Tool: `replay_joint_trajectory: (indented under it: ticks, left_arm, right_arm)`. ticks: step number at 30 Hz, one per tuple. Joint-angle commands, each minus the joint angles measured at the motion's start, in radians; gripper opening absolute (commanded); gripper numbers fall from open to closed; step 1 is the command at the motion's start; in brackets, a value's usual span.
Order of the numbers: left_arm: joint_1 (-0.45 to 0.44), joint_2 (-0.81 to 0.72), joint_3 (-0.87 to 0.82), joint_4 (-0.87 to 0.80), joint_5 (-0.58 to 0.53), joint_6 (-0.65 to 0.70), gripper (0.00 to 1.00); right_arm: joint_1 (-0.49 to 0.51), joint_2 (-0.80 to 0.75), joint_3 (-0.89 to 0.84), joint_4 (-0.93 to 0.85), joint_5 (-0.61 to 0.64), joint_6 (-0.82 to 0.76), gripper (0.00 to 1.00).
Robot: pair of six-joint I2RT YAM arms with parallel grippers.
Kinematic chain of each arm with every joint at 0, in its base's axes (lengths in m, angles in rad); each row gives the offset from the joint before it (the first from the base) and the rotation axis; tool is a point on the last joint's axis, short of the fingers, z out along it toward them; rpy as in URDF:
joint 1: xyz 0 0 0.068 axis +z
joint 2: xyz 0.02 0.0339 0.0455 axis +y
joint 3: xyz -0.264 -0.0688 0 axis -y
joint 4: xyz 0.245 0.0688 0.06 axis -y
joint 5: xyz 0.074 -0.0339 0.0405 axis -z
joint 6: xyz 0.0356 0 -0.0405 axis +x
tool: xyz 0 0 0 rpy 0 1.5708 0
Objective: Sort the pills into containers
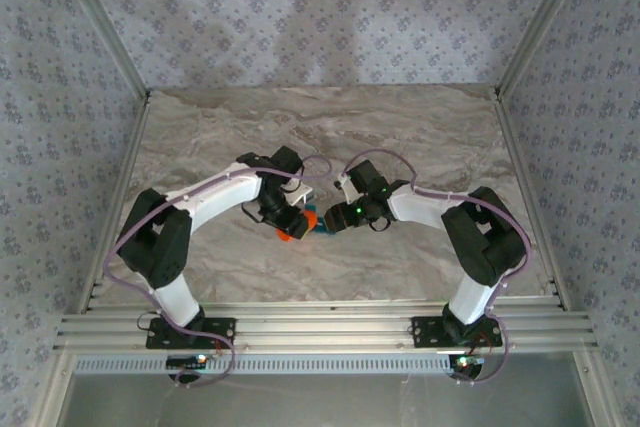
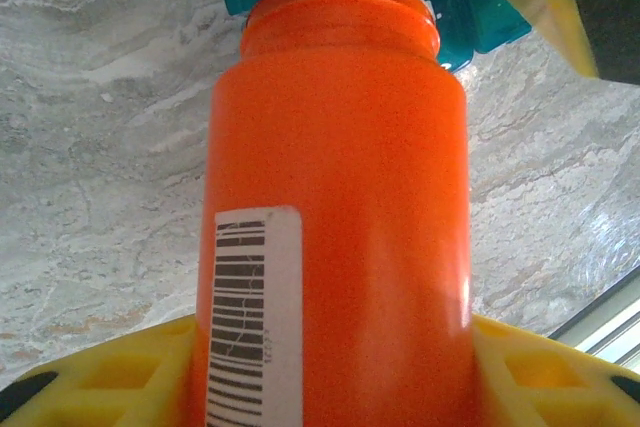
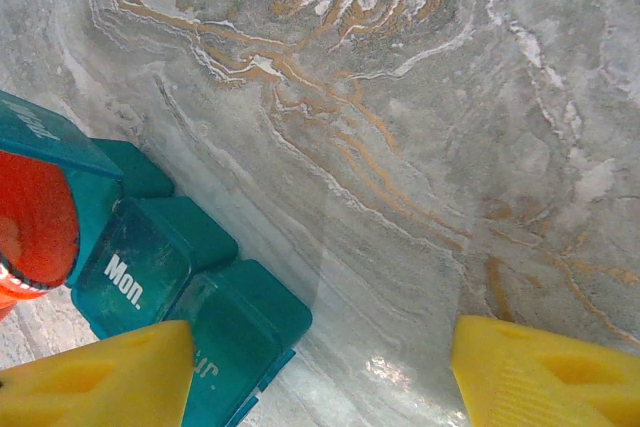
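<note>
Left pincer (image 2: pixel 330 387) clamped on the orange bottle (image 2: pixel 340 197), mouth end right at the teal containers (image 3: pixel 140 267) on the worktop (image 3: pixel 420 147). Right pincer (image 3: pixel 320 377) stands apart, with the containers at one side of its gap, by one yellow finger.

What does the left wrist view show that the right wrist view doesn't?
Left wrist view: the barcode label on the orange bottle, which the left gripper clamps. Right wrist view: the "Mon." lettering on a lid of the teal containers, and bare marble table between the right gripper's open jaws. Both: the bottle's neck end close to the containers, marble beneath.
</note>
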Motion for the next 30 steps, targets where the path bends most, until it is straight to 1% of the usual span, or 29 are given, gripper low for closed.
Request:
replay_joint_trajectory:
  ticks: [1, 21, 26, 30]
  left_arm:
    - [0.008, 0.014, 0.039, -0.06, 0.007, 0.019, 0.0]
    - [0.008, 0.032, 0.083, -0.118, 0.0, 0.036, 0.0]
    - [0.007, 0.034, 0.075, -0.108, 0.004, 0.033, 0.0]
    - [0.008, 0.02, 0.042, -0.067, 0.011, 0.02, 0.0]
  right_arm:
    - [-0.003, 0.062, -0.022, -0.002, 0.017, 0.01, 0.71]
    - [-0.005, 0.067, -0.022, -0.002, 0.016, 0.012, 0.71]
    - [-0.004, 0.067, -0.023, -0.001, 0.016, 0.012, 0.71]
    - [-0.004, 0.069, -0.023, 0.001, 0.013, 0.013, 0.71]
